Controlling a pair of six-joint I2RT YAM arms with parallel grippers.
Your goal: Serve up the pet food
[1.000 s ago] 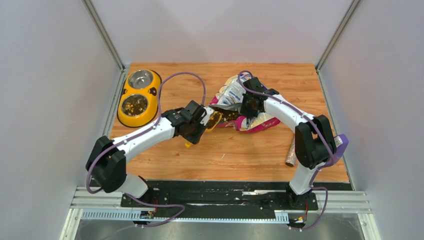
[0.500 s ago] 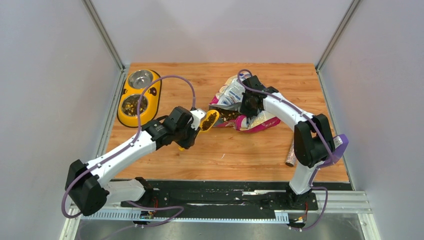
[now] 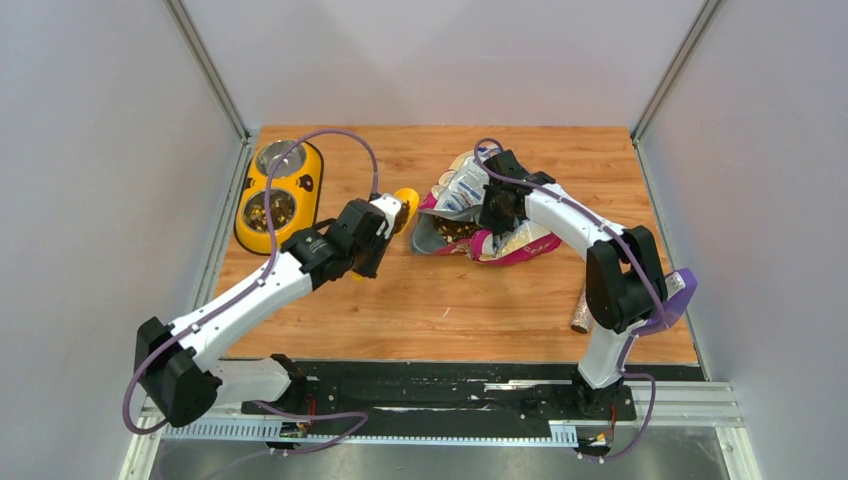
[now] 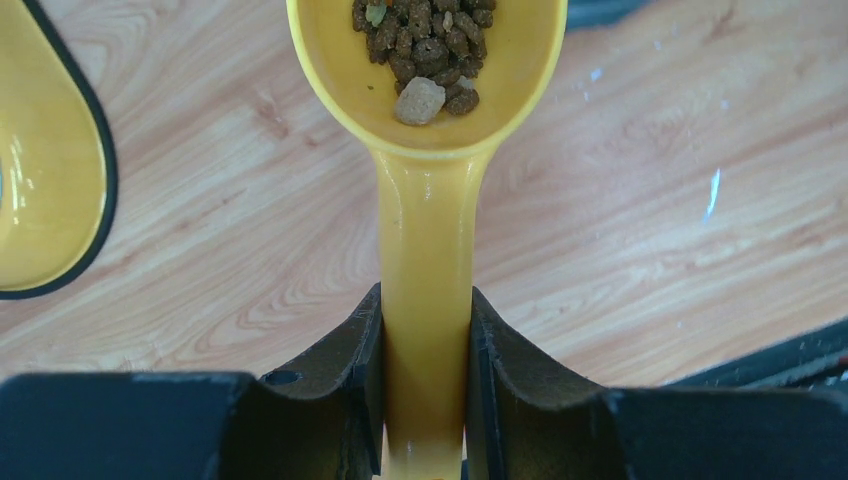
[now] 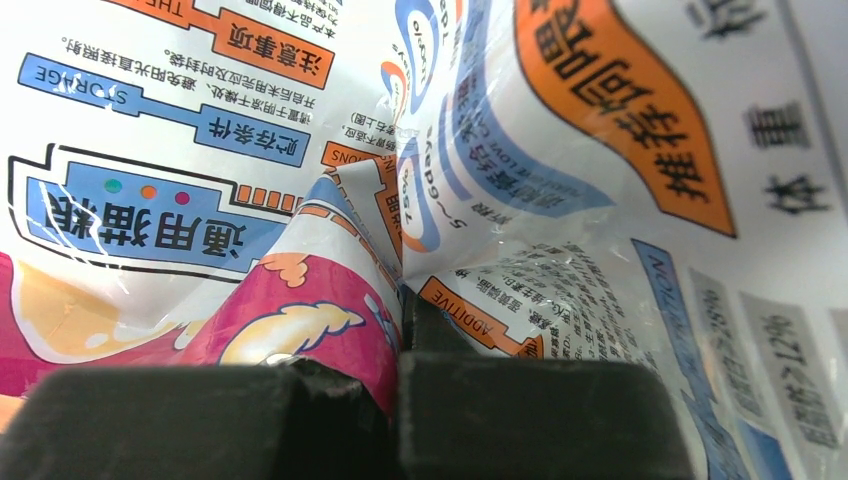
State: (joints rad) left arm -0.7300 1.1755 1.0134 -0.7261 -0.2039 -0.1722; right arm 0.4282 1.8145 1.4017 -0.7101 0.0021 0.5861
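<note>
Left wrist view alone: left end effector (image 4: 425, 335) clamped on the handle of a yellow scoop (image 4: 425, 210), with kibble (image 4: 425, 45) lying in its cup. Right wrist view alone: right end effector (image 5: 396, 348) closed tight, pinching a fold of the cat food bag (image 5: 250, 150). Overhead: left arm reaches diagonally, holding the scoop above the counter (image 3: 450, 310) between the bag and a yellow double bowl (image 3: 245, 215). Right arm bent over the bag. The bowl's near dish holds kibble.
</note>
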